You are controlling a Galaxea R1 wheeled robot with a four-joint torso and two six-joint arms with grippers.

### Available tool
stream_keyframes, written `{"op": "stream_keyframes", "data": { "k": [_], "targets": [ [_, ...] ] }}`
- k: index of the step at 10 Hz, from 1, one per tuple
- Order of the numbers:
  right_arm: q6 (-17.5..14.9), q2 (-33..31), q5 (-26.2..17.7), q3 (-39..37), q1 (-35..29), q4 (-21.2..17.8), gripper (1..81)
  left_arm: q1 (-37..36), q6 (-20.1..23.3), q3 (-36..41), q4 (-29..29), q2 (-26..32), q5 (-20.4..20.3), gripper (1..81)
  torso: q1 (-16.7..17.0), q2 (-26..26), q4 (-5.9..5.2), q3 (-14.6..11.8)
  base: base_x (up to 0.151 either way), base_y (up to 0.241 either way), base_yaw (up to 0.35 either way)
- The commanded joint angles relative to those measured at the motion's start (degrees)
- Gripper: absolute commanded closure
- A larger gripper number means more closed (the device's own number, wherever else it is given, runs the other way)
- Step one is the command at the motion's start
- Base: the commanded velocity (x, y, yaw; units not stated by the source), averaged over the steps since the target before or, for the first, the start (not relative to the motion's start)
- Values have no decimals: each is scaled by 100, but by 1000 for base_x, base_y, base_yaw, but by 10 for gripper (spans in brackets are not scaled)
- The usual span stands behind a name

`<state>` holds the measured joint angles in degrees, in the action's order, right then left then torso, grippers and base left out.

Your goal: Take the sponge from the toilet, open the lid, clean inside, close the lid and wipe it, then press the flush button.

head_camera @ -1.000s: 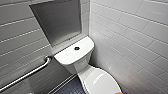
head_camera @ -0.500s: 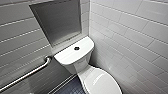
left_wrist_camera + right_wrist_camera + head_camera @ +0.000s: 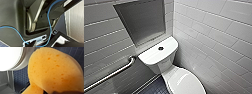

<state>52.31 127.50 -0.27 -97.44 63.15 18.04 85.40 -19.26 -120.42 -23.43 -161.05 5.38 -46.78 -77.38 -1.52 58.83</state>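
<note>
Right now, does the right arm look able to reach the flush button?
Probably yes: the flush button sits on the tank top, nothing over it. The sponge is low beside the toilet, so the arm must lift.

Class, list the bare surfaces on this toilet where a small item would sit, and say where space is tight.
The tank top is bare on both sides of the flush button. The closed lid is bare too, though domed. It is crowded where that top nears the tiled wall on the right.

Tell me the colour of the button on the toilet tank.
Black: the small round flush button on the white tank top; clearest in the head view.
</note>
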Motion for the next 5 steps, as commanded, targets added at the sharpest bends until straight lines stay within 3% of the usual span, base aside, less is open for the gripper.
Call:
{"op": "stream_keyframes", "data": {
  "k": [1, 5],
  "targets": [
    [-19, -548, -1385, 762, -981, 332, 811, 131, 45, 114, -22, 37, 420, 10, 0, 2, 0, 0, 0, 0, 0],
    [25, -372, -2811, 1220, -2239, 349, 811, 96, 45, 106, -21, 20, 420, 10, 0, 2, 0, 0, 0, 0, 0]
  ]
}}
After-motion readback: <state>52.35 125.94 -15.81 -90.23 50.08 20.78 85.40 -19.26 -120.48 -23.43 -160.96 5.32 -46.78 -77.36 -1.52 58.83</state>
